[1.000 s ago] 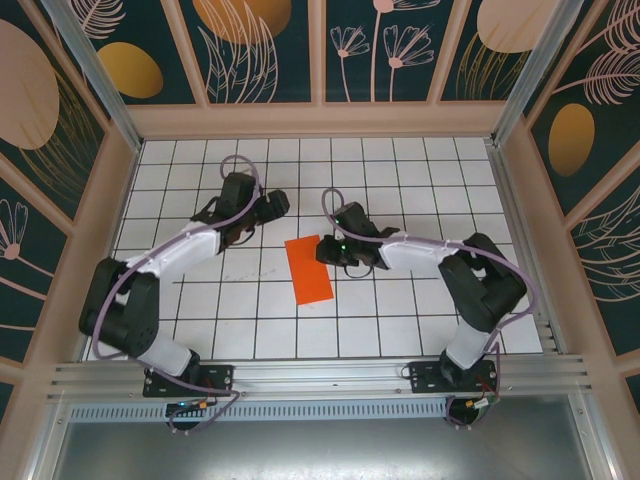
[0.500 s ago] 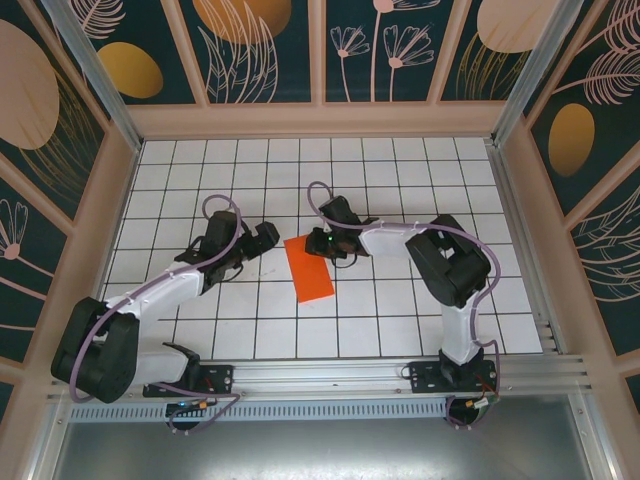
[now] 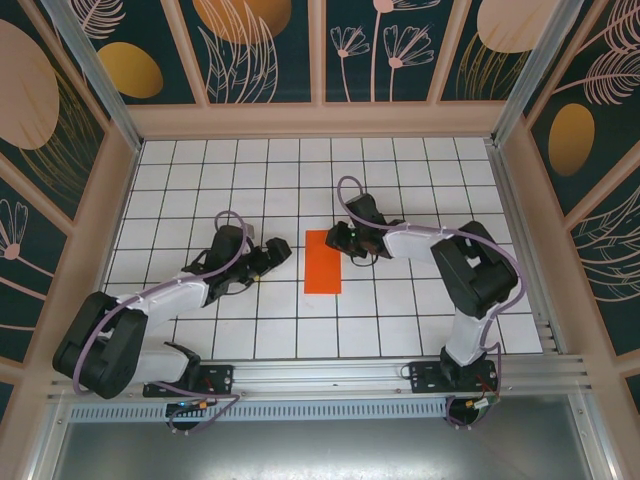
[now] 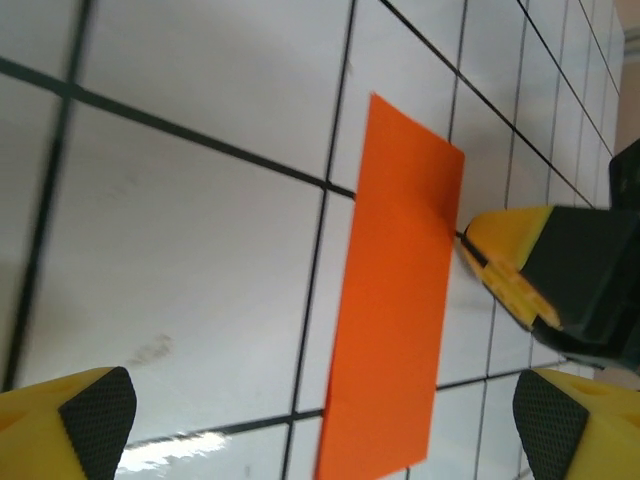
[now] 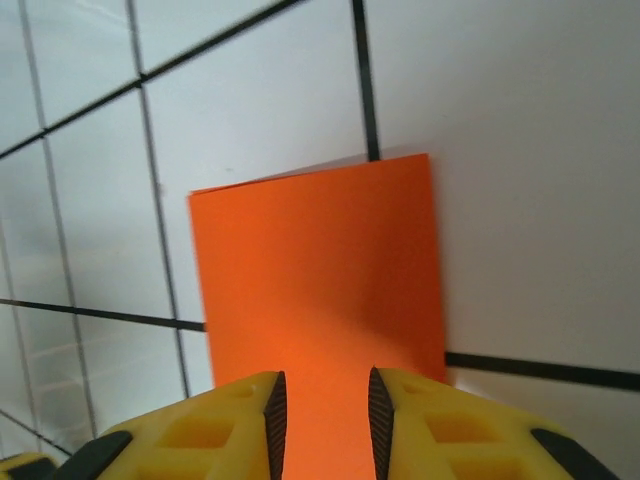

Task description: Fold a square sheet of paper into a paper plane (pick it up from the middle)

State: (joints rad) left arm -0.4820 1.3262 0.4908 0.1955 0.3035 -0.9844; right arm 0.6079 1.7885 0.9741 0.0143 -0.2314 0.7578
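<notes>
The sheet of paper (image 3: 322, 262) is bright orange-red and lies flat on the white grid table (image 3: 400, 320), folded into a rectangle one tile wide and about two long. No paper plane is in view. My left gripper (image 3: 281, 250) is just left of the sheet, low over the table, with its jaws wide open and holding nothing. In the left wrist view the sheet (image 4: 398, 290) lies ahead between the fingertips (image 4: 95, 420). My right gripper (image 3: 342, 240) is at the sheet's upper right edge. Its pads (image 5: 272, 415) stand a little apart over the orange surface (image 5: 320, 260), gripping nothing.
Decorated walls with wooden frames (image 3: 320, 118) enclose the table on three sides. A metal rail (image 3: 320, 378) runs along the near edge by the arm bases. White tiles lie free in front of and behind the sheet.
The sheet has gone from tilted to straight along the grid. The left gripper opened wider and came in low beside its left edge. The right gripper's jaws parted and shifted right.
</notes>
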